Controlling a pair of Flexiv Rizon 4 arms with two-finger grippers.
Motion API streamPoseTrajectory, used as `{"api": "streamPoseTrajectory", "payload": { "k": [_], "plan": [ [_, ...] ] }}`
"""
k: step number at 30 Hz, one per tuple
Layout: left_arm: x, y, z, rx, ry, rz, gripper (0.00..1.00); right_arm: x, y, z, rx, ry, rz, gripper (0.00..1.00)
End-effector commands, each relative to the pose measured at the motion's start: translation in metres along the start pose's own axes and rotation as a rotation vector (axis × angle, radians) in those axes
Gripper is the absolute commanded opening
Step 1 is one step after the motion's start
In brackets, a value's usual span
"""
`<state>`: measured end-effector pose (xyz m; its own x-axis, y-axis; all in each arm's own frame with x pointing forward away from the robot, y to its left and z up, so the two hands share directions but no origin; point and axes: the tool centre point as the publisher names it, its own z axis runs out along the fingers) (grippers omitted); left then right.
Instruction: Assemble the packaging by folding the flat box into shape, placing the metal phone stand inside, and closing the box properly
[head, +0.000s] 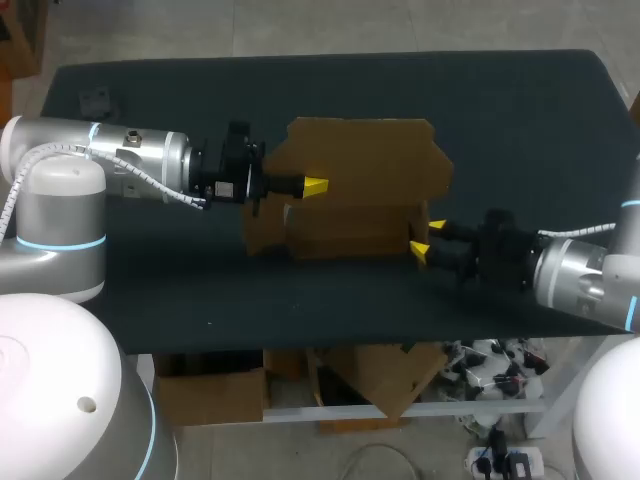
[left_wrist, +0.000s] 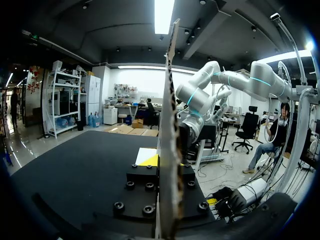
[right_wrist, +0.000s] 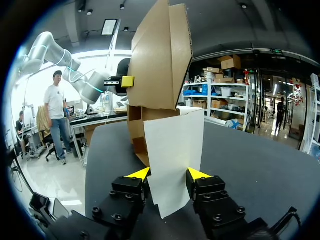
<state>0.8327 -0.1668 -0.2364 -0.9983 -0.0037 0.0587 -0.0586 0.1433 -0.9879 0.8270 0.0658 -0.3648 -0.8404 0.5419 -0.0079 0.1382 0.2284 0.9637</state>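
Though only half-formed, stiff corrugated brown box (head: 360, 160), thin flaps tight within left tool (head: 312, 190) and, wider apart, loose within right tool (head: 428, 238).

A brown cardboard box (head: 355, 190) sits partly folded in the middle of the dark counter (head: 520, 110), with a flat panel toward the far edge and a raised part toward the near edge. The left pincer (head: 314, 187) grips it from the left, one yellow tip lying on the cardboard. The right pincer (head: 428, 238) is at the box's right end. A small dark thing (head: 97, 100) lies near the far left corner.
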Motion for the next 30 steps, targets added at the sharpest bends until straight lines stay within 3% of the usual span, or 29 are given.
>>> {"api": "streamPoseTrajectory", "payload": {
  "k": [1,7,14,24,30],
  "plan": [
    [0.0,0.004,0.001,0.0,0.002,-0.001,0.0,0.002,-0.001,0.004,-0.002,0.001,0.0,0.49],
    [0.0,0.004,0.001,0.0,0.002,-0.001,0.0,0.007,-0.002,0.003,0.0,0.006,0.001,0.6],
    [0.0,0.004,0.001,0.0,0.002,-0.001,0.0,0.012,-0.006,-0.002,0.003,0.004,0.009,0.67],
    [0.0,0.004,0.001,0.0,0.002,-0.001,0.0,0.015,-0.014,-0.019,0.005,-0.025,0.028,0.67],
    [0.0,0.004,0.001,0.0,0.002,-0.001,0.0,0.017,-0.014,-0.01,-0.001,-0.001,0.03,0.67]
  ]
}}
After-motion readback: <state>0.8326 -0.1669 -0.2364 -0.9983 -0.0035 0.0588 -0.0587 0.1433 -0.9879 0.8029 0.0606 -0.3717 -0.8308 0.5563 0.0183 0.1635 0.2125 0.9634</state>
